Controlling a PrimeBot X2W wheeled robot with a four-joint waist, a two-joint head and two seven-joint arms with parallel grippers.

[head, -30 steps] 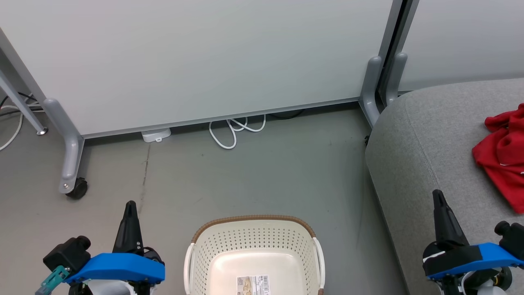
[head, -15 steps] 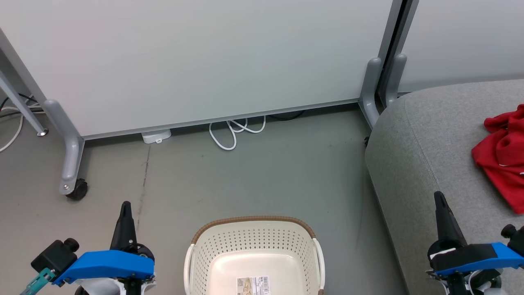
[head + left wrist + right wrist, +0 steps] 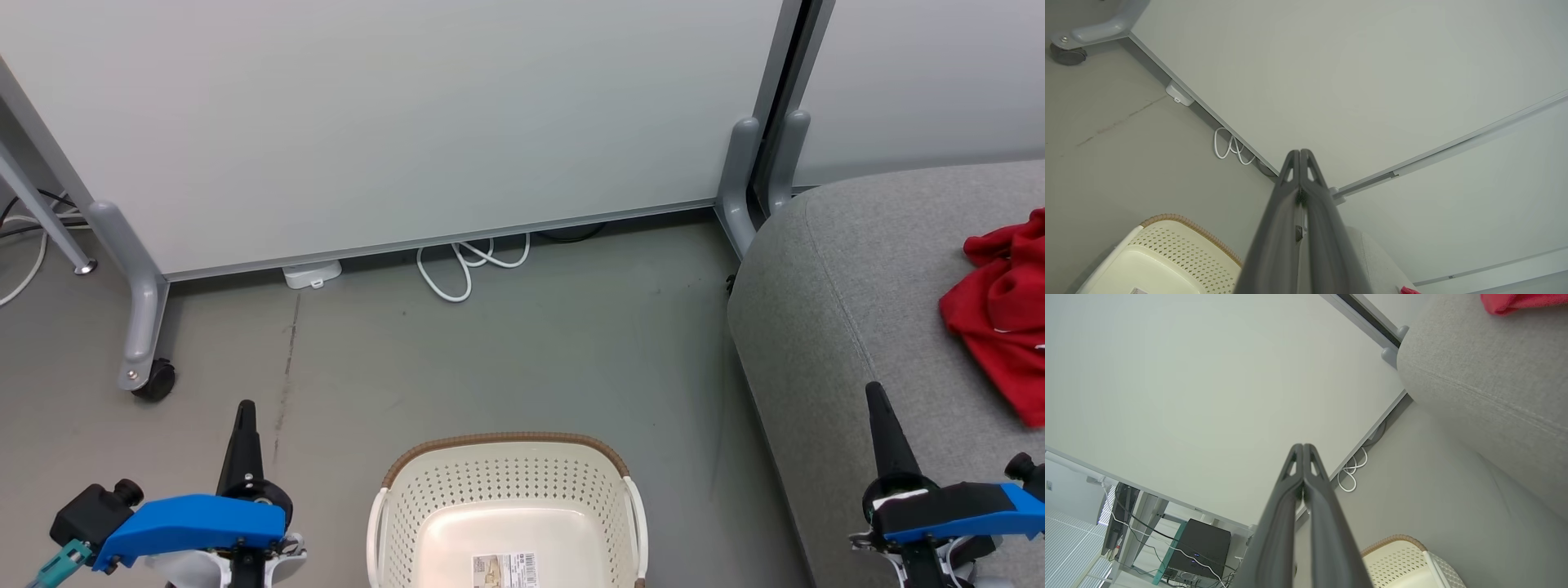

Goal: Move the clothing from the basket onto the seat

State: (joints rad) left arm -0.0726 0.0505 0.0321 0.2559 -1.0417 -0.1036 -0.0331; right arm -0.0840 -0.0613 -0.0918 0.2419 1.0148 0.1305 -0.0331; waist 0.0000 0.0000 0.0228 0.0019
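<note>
At lower left: left hand (image 3: 245, 407) clenched, empty | centre: basket (image 3: 506, 442) bare inside as far as seen | right: clothing (image 3: 1000, 318) lies on seat (image 3: 824, 327); right hand (image 3: 873, 389) clenched, empty | risk: basket's near end is hidden, so a garment could be missed

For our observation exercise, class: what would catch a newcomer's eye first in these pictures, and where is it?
The bright red clothing stands out first, crumpled on the grey seat at the right edge of the head view. Next is the cream basket on the floor at bottom centre, its visible inside bare but for a label.
</note>
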